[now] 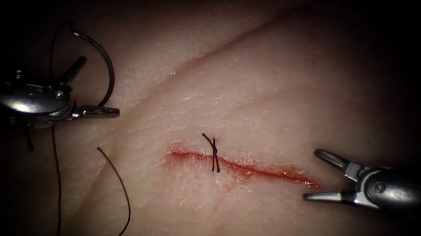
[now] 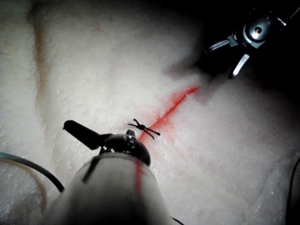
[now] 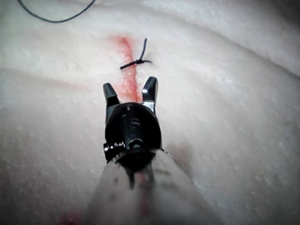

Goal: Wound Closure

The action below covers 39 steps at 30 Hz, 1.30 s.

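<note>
The cut runs across the tissue, edged with red fluid. One tied stitch with short ends crosses it left of its middle. My left tool is well to the left of the cut, jaws open beside the curved needle near one end. The needle arcs up above the tool, out of the tissue. My right tool hovers at the cut's right end, jaws open and holding nothing. The right wrist view shows the open right tool just short of the stitch.
Thread hangs from the needle's far end and passes behind the left tool. A loose curl of thread lies on the tissue left of the cut. A long crease crosses the tissue above.
</note>
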### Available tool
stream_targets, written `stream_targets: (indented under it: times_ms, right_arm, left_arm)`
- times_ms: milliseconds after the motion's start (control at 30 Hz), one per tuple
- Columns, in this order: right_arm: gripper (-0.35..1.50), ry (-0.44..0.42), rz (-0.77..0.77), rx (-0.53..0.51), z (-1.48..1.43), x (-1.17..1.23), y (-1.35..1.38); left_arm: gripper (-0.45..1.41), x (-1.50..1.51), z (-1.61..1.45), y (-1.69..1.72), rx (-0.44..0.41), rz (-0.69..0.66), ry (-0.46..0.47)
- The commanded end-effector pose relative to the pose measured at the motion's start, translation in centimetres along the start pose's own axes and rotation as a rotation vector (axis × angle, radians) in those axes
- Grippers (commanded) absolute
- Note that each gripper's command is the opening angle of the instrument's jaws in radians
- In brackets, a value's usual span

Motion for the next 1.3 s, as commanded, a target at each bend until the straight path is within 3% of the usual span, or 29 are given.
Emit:
stream_targets:
  times_ms: [33, 533, 1067, 1300]
  right_arm:
    - [1.32, -0.011, -0.001, 0.005, 0.09, -0.04, -0.05]
    - [1.33, -0.03, -0.002, 0.008, 0.19, -0.1, -0.14]
    - [1.33, -0.046, -0.002, 0.01, 0.24, -0.12, -0.19]
    - [1.33, -0.049, 0.001, 0.012, 0.23, -0.13, -0.22]
  left_arm:
    - [1.03, -0.03, 0.08, 0.05, 0.01, 0.006, -0.018]
    - [1.11, -0.33, 0.63, 0.22, -0.04, 0.073, -0.224]
    - [1.03, -0.55, 0.85, 0.09, -0.085, 0.057, -0.307]
    - [1.01, -0.81, 1.02, 0.05, -0.111, 0.051, -0.365]
